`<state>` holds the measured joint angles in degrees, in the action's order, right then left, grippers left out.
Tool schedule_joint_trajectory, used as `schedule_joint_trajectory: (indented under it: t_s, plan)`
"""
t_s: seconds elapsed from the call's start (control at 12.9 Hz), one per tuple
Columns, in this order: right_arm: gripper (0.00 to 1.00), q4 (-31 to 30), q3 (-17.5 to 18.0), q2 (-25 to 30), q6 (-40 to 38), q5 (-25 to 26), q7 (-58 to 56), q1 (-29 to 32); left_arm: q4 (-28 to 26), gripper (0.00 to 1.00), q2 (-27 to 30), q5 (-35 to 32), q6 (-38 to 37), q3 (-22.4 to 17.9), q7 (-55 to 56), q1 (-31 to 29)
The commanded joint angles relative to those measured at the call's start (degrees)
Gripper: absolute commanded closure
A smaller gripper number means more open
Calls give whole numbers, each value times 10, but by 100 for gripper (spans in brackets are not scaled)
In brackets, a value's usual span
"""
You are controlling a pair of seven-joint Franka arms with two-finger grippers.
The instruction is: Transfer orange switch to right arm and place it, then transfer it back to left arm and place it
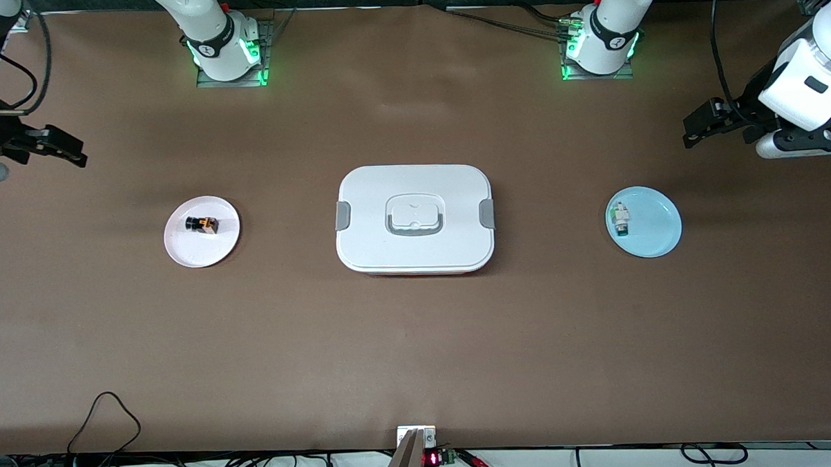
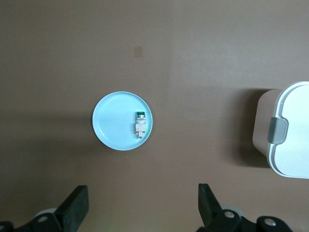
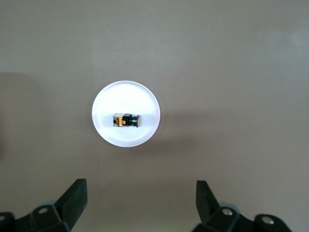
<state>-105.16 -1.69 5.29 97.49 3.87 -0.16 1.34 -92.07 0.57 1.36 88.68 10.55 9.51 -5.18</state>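
The orange switch (image 1: pixel 201 225) lies on its side on a small white plate (image 1: pixel 195 251) toward the right arm's end of the table. It also shows in the right wrist view (image 3: pixel 125 120) on the plate (image 3: pixel 125 96). My right gripper (image 1: pixel 67 147) hangs high over bare table at that end, open and empty (image 3: pixel 140 186). The white box (image 1: pixel 415 220) stands shut at the table's middle, between the two plates. My left gripper (image 1: pixel 702 123) hangs high over the left arm's end, open and empty (image 2: pixel 142 191).
A light blue plate (image 1: pixel 654 228) toward the left arm's end holds a small white-and-green component (image 1: pixel 620 219). The left wrist view shows that plate (image 2: pixel 113 121), the component (image 2: pixel 140 124) and one end of the box (image 2: pixel 292 130). Cables lie along the table's near edge.
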Motion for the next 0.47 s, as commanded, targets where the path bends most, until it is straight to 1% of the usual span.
schedule_joint_trajectory:
  t_s: [0.0, 0.16, 0.39]
  plan:
    - [0, 13, 1, 4, 4, -1, -17, 3, -2, 0, 4, 7, -2, 2, -5, -4]
    - [0, 31, 1, -15, 2, 0, -18, 2, -2, 0, 4, 7, -2, 2, -5, -4]
    - [0, 60, 4, -19, -17, 0, -10, 1, 0, 0, 4, 7, -2, 2, -10, -4]
